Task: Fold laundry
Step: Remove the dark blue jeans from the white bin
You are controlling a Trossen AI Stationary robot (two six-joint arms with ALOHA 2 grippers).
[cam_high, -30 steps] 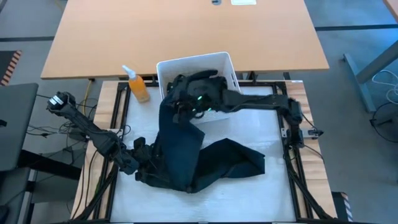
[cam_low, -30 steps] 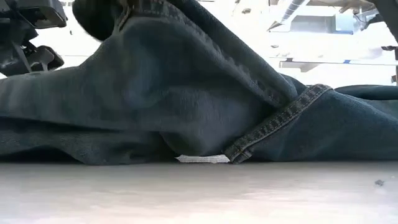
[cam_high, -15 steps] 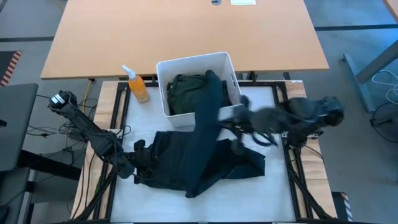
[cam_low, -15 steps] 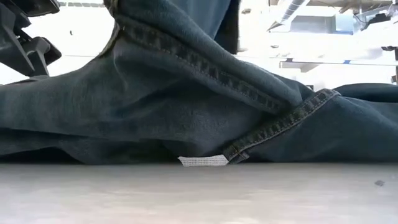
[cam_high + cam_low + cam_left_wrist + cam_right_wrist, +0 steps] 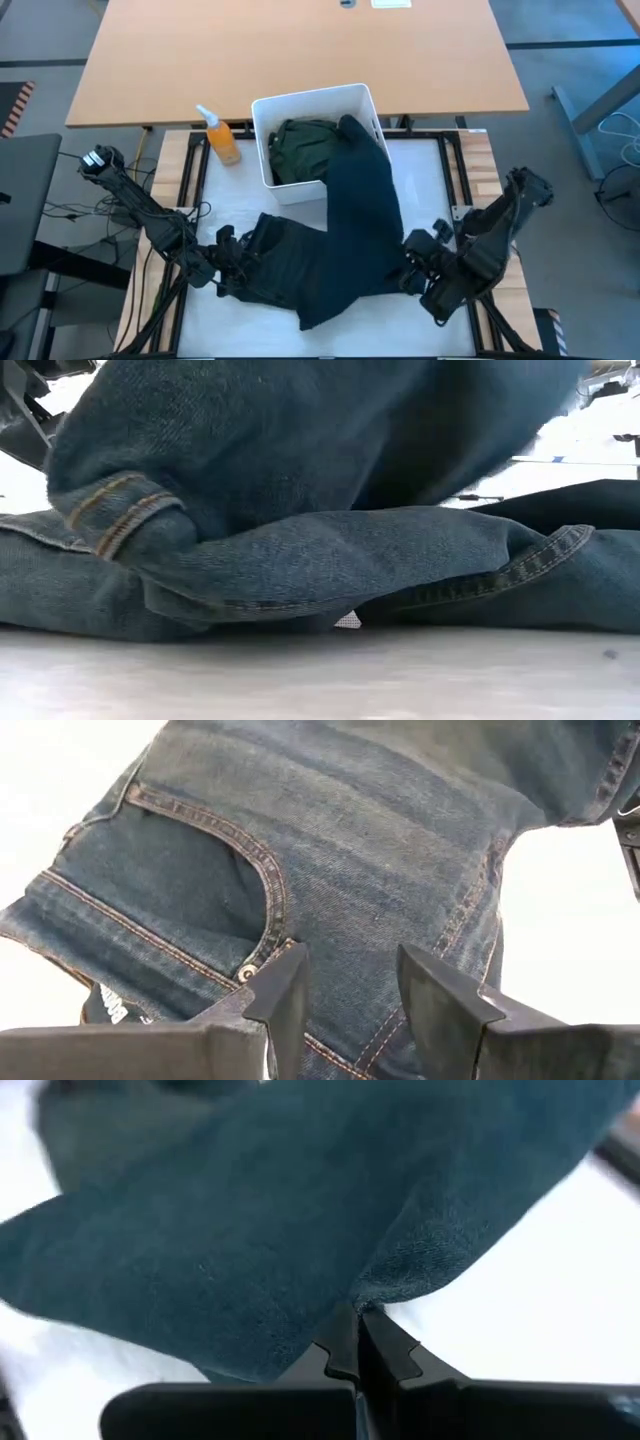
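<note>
A white work bench (image 5: pixel 440 190) stands framed by dark rails, with a larger wooden table (image 5: pixel 300 50) behind it and grey floor around. An orange spray bottle (image 5: pixel 218 135) stands at the far left corner of the bench, just beside a white bin (image 5: pixel 300 103).

Container: the white bin sits at the far middle of the bench. It holds a crumpled dark green garment (image 5: pixel 300 145). One end of the dark trousers (image 5: pixel 355 235) lies over the bin's right near rim.

Task item: the trousers are dark blue denim with tan stitching. One leg runs as a long band from the bin rim toward the near edge of the bench, its long axis roughly far-to-near with a slight lean. The waist portion lies flat to the left, spread across the near left part of the bench. In the low view, folded denim fills the frame, with a hem resting on the bench surface.

Left claw (image 5: pixel 222 265): at the near left, at the waistband; the wrist view shows its fingers (image 5: pixel 285 995) parted astride the denim next to a pocket rivet.

Right claw (image 5: pixel 357 1338): at the near right, fingers pinched tight on a peak of trouser fabric, which drapes away from the grip.
</note>
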